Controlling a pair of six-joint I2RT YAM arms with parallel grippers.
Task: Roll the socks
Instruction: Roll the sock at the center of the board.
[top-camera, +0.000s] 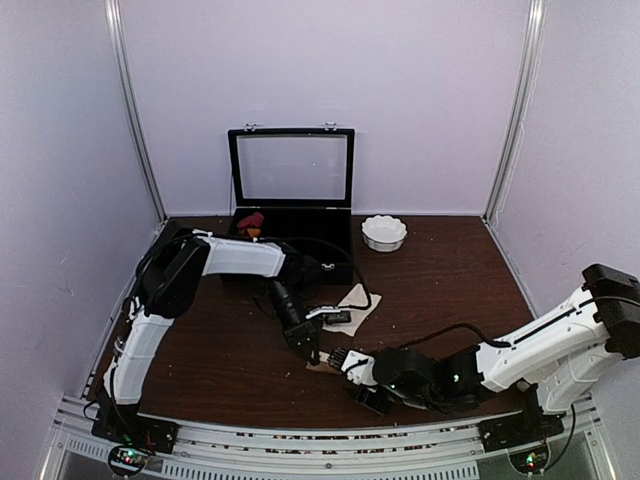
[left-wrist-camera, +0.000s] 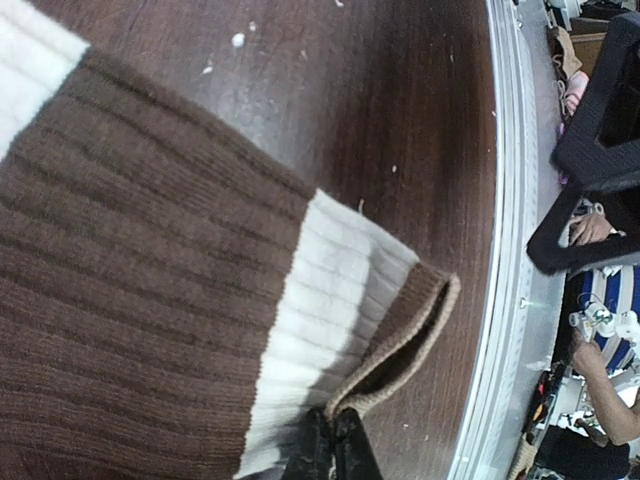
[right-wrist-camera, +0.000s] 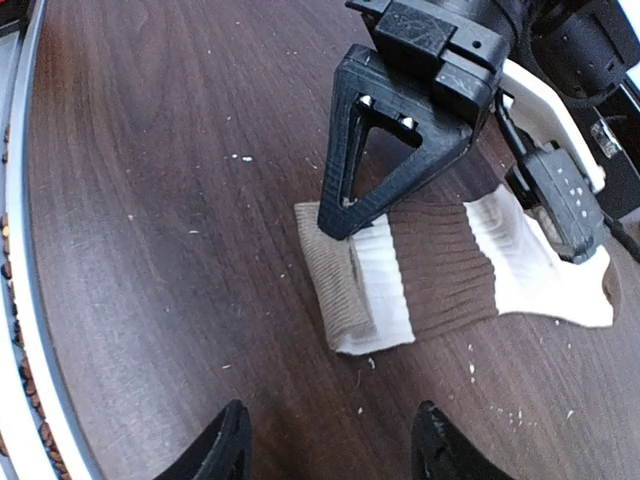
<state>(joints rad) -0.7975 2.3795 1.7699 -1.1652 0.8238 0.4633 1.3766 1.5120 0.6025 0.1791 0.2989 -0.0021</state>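
The ribbed knit sock (right-wrist-camera: 440, 270), banded brown and white with a tan end, lay flat on the dark wood desk (right-wrist-camera: 150, 250) in front of the black case (top-camera: 290, 132). Its long axis ran away from the case, tan end farthest. The left pincer (left-wrist-camera: 332, 425) was clamped on that tan hem. The right pincer (right-wrist-camera: 335, 455) hung wide and empty, farther from the case.

A robotics lab test cell: pale lilac panel walls (top-camera: 60, 150) in silver aluminium uprights (top-camera: 137, 110) enclose a dark brown wooden table (top-camera: 450, 280) edged by a slotted aluminium rail (top-camera: 330, 442).
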